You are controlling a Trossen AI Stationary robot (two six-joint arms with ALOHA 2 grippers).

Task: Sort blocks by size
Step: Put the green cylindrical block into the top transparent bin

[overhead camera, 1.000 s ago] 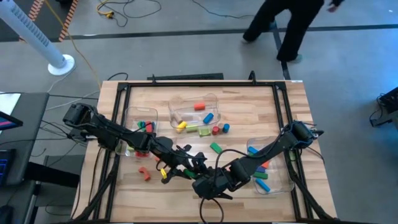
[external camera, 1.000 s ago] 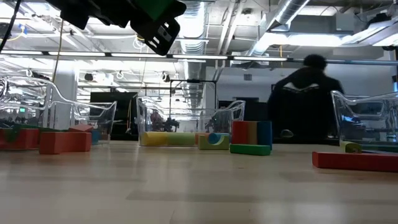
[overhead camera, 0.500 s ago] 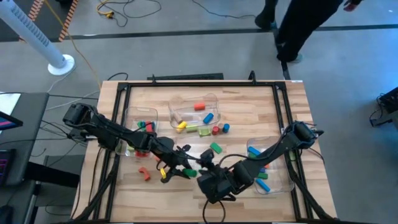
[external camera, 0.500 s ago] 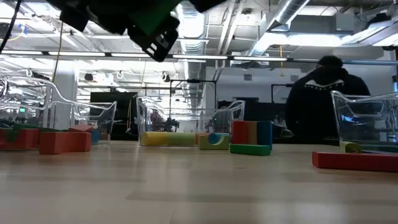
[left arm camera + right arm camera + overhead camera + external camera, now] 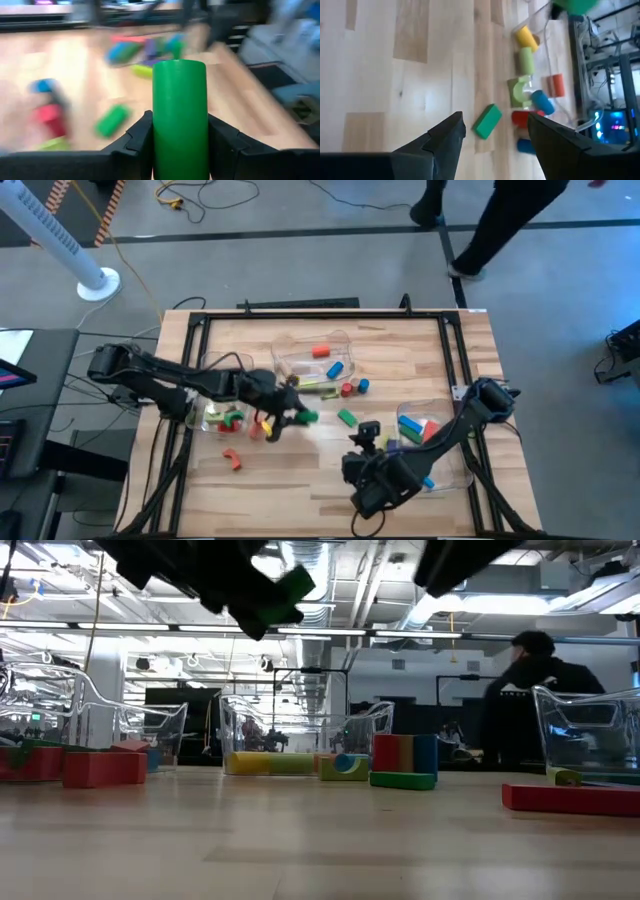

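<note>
The left gripper [image 5: 296, 412] reaches from the table's left edge toward the middle and holds a green cylinder [image 5: 179, 117] clamped between its two fingers [image 5: 134, 142], raised clear of the table top; the low view shows the same green cylinder [image 5: 285, 598] high above the wood. The right gripper [image 5: 364, 436] sits near the front of the table, its fingers [image 5: 445, 136] spread apart with nothing between them. Open wood lies along the front edge of the table [image 5: 300, 485] and across the back right corner, whereas the middle band is crowded. The blocks are spread in groups: some in the left bin [image 5: 215, 365], a red block [image 5: 320, 351] and a blue one [image 5: 336, 367] in the middle bin [image 5: 345, 338] near the back, and several in the right bin [image 5: 452, 470] by the right edge. Loose on the wood are a green bar [image 5: 347, 418] just ahead of the right gripper, a red arch [image 5: 232, 459] at front left, and a row of yellow, green, red and blue pieces in front of the middle bin. The right wrist view shows that green bar [image 5: 487, 120] lying flat and apart from its neighbours, which the high view gives only as a small mark. The low view shows a row of coloured blocks [image 5: 405, 753] standing upright behind a green bar, and a red bar [image 5: 570, 799] lying flat at right. A person [image 5: 535, 690] is in the room beyond the table.
</note>
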